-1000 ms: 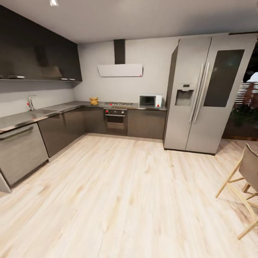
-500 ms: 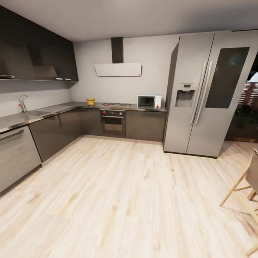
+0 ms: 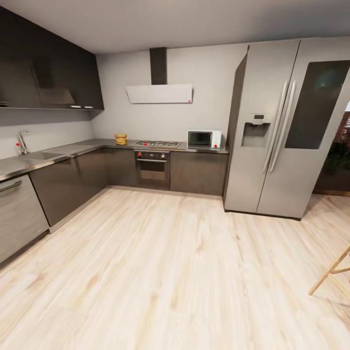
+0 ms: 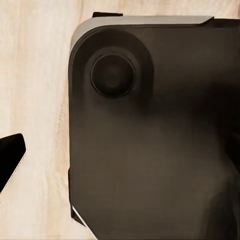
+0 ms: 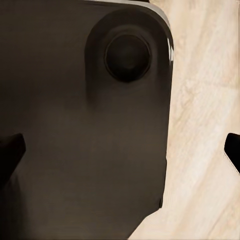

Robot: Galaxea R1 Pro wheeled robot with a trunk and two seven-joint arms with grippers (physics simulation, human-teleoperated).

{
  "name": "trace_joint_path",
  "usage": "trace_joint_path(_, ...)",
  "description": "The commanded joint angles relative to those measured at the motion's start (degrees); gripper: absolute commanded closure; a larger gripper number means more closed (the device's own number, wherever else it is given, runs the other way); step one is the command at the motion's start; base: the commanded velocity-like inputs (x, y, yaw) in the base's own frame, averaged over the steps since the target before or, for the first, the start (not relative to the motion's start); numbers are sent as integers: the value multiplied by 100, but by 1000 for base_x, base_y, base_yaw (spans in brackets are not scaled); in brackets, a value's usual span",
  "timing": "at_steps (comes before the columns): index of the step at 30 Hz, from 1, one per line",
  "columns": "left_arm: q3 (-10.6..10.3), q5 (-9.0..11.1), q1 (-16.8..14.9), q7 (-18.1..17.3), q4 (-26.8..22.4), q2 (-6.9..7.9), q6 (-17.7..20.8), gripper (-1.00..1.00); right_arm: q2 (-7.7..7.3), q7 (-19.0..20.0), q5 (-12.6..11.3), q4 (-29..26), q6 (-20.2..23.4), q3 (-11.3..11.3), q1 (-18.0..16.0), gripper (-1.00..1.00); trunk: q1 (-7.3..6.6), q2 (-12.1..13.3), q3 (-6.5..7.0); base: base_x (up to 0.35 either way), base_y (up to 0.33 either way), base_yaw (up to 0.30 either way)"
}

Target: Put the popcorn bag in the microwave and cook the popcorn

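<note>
Across the lower half of the head view spreads the pale wood plank floor (image 3: 160, 272) of the kitchen (image 3: 73, 29), bare out to the slanted wooden chair legs (image 3: 333, 274) at the right edge. At the right of the frame stands the steel double-door fridge (image 3: 279, 131), reaching nearly to the ceiling. Glossy black cabinets (image 3: 48, 78) hang along the upper left, with more dark cabinet fronts under the countertop (image 3: 63, 151), an L-shaped grey slab running from the left edge to the fridge. A black oven (image 3: 152, 168) sits below the gas hob (image 3: 157, 143) at centre, under a pale hood (image 3: 159, 93). Left of centre a tap (image 3: 22, 141) rises over the sink.

Just left of the fridge, the microwave (image 3: 204, 139) rests on the countertop with its dark door closed. Left of the hob, well apart from the microwave, the popcorn bag (image 3: 120, 139) sits on the same slab, small and golden-brown.

Both wrist views look down on the robot's dark rounded base (image 4: 155, 135) over the floor planks. The left gripper's dark fingertip (image 4: 11, 152) pokes in at one edge; whether it is spread or closed cannot be told. The right gripper (image 5: 120, 150) has a fingertip at each side edge, spread wide with nothing between.
</note>
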Motion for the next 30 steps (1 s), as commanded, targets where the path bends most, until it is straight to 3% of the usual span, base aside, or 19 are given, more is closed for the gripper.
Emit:
trace_joint_path(1,3,27,0,1,1,-1,-10,-100,-1,-1,-4,1,-18,-1,1,-100,3,-2,-4,324,0,0)
trace_joint_path(20,-5,-3,0,9,-2,-12,-23,-100,-5,-1,41,1,-149,17,-1,-100,3,-2,-4,324,0,0)
trace_joint_path(30,-6,-5,0,9,-2,-10,-24,-100,-7,-1,36,1,-150,12,-2,-100,3,-2,-4,324,0,-111)
